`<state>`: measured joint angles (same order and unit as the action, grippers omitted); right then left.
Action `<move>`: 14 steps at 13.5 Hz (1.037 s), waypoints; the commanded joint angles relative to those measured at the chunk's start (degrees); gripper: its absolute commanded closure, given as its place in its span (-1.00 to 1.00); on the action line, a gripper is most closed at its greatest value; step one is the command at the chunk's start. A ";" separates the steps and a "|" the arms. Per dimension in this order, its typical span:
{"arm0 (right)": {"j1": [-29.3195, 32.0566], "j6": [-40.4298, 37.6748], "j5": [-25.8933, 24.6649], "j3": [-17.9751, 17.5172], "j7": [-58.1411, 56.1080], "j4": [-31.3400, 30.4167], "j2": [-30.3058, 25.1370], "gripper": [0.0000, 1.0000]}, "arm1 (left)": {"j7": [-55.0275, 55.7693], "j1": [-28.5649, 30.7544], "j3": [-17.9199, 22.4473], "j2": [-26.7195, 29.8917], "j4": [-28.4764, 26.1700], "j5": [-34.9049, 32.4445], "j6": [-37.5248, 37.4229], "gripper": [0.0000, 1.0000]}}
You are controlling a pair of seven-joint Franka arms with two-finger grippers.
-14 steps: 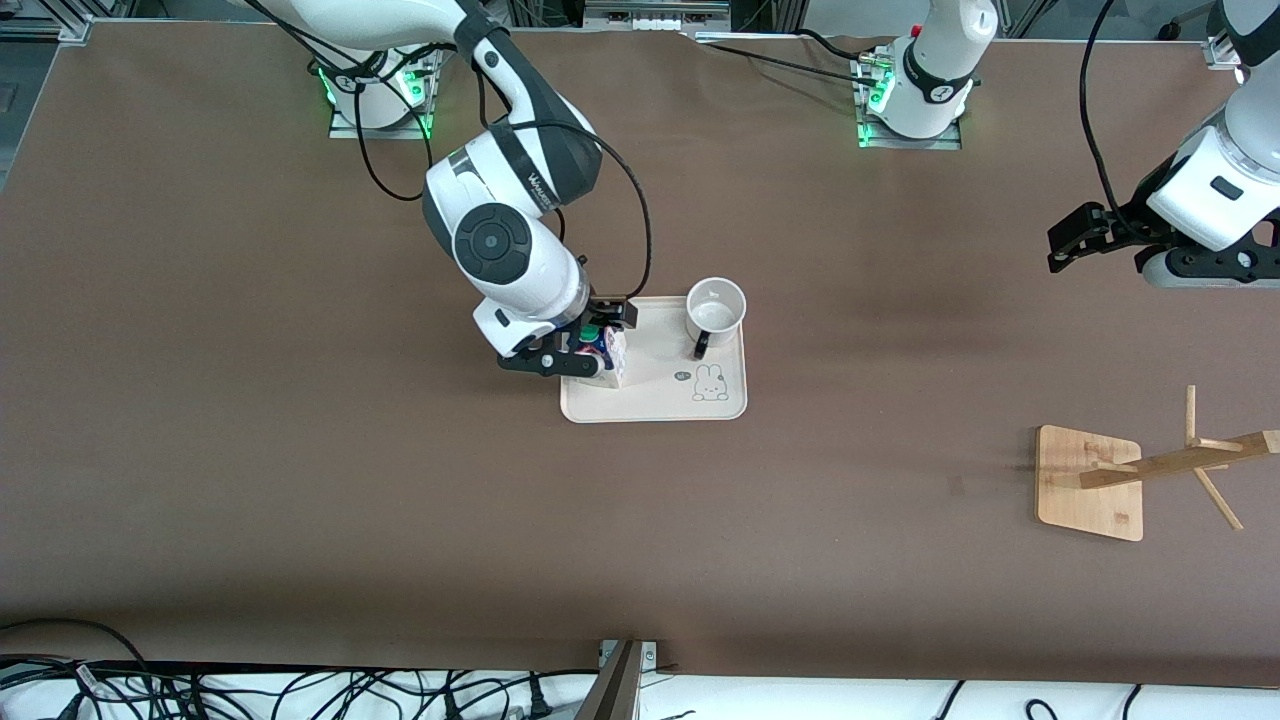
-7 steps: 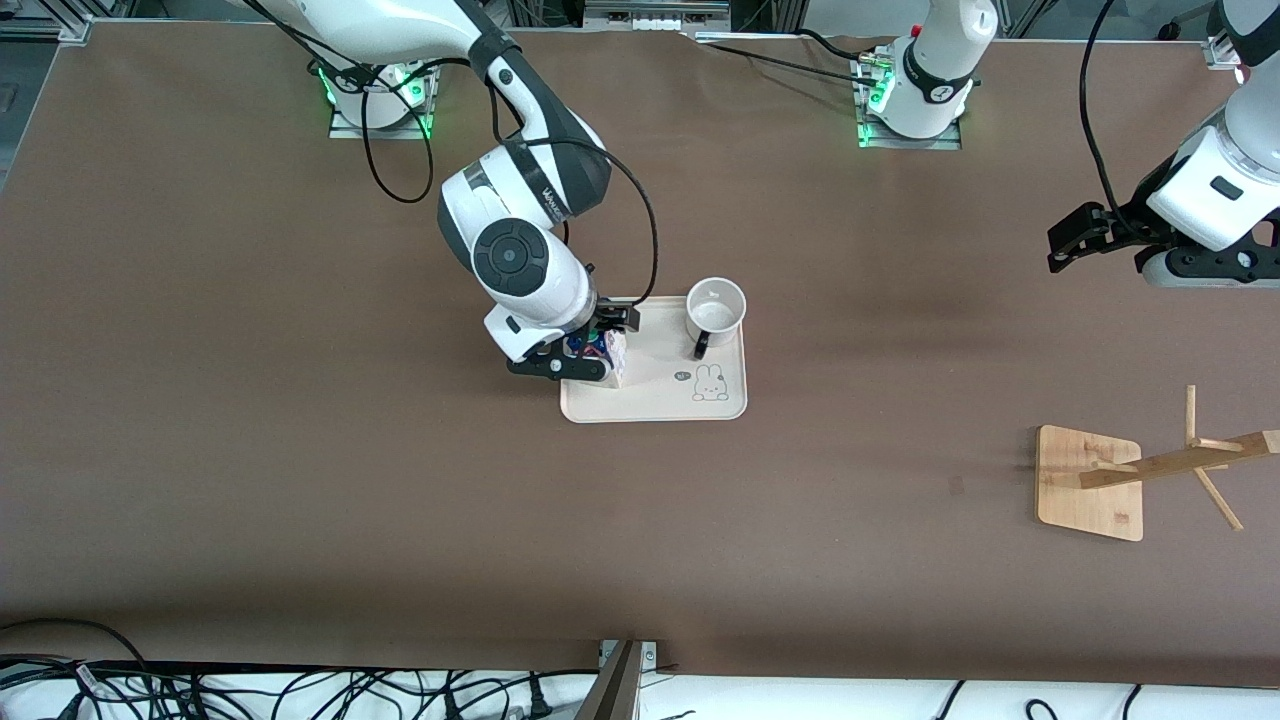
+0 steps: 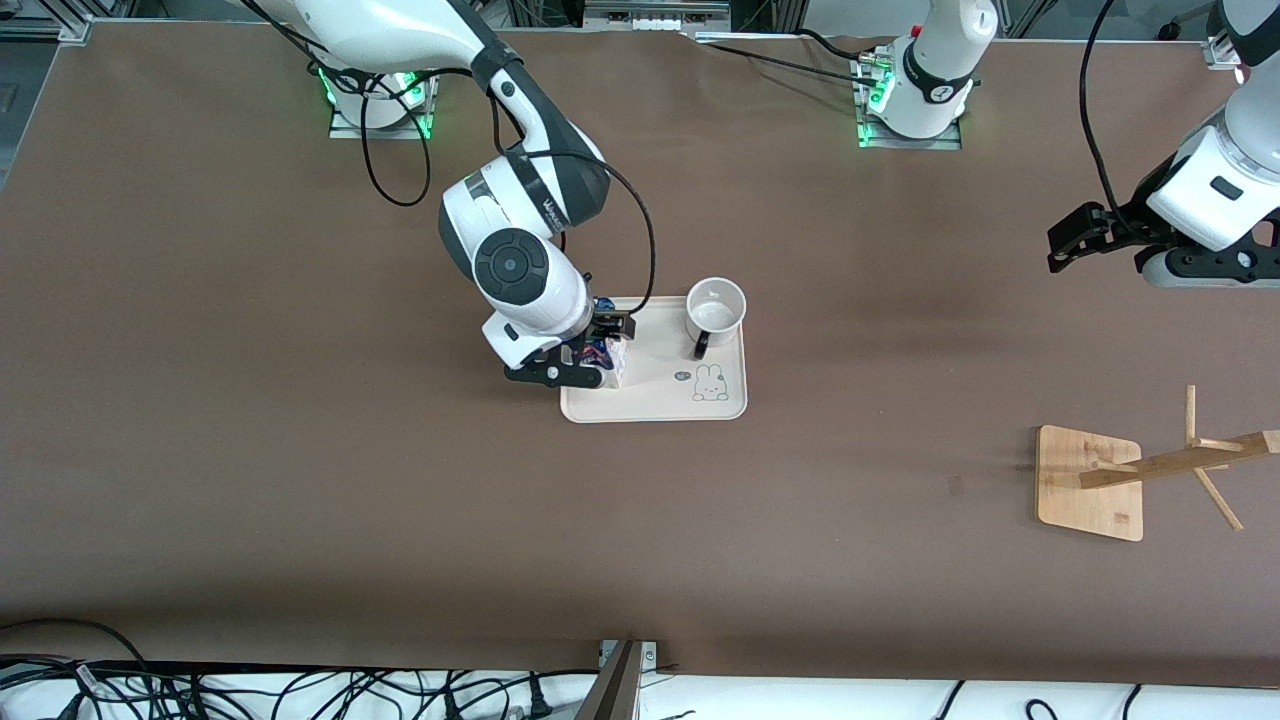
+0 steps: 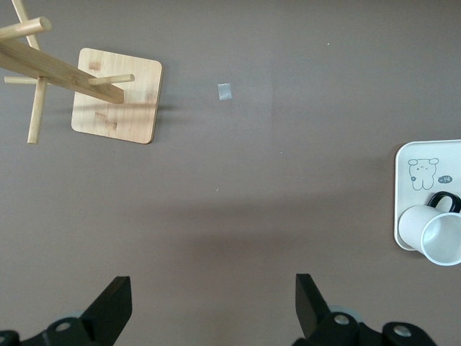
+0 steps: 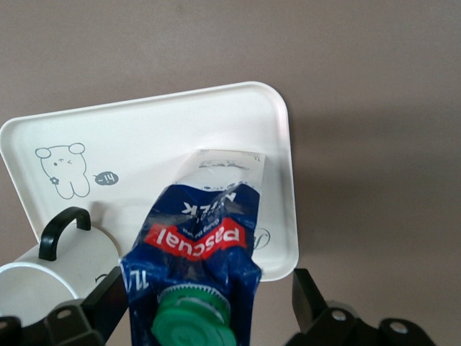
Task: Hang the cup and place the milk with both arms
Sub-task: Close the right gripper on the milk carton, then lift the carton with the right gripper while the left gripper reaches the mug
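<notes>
Right tool (image 3: 592,352) straddles, largely hides, the milk (image 5: 198,252).

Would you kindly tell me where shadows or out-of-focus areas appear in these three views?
Front view: soft broad shadow bands cross the brown table. Left wrist view: the bamboo cup rack casts a faint shadow. Right wrist view: the dark blue milk carton's round green cap looks soft, close to the lens.
</notes>
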<state>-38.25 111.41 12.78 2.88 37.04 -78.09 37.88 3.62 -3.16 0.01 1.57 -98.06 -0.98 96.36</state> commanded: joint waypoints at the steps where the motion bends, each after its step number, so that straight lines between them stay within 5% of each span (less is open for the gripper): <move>1: -0.33 0.73 0.05 0.02 0.05 -0.13 -0.08 -0.16 | -0.98 -0.09 -0.01 -0.86 1.82 0.28 -2.05 -1.00; 3: -0.42 0.65 0.05 0.02 0.05 -0.14 -0.08 0.34 | -0.98 -0.09 -0.01 -0.86 1.91 0.28 -2.41 -1.00; 5: -0.60 0.65 0.05 0.02 0.13 -0.13 -0.08 0.47 | -0.98 -0.09 -0.01 -0.86 1.82 0.28 -2.50 -1.00; 14: -0.60 0.12 -0.12 0.11 -0.65 0.39 -1.49 0.50 | -0.80 -0.96 -2.47 -5.60 7.00 1.33 -7.51 -1.00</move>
<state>-38.56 111.86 12.81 2.76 37.04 -77.73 37.83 3.62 -3.52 -2.20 -1.58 -94.53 -0.83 90.81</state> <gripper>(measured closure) 0.749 0.000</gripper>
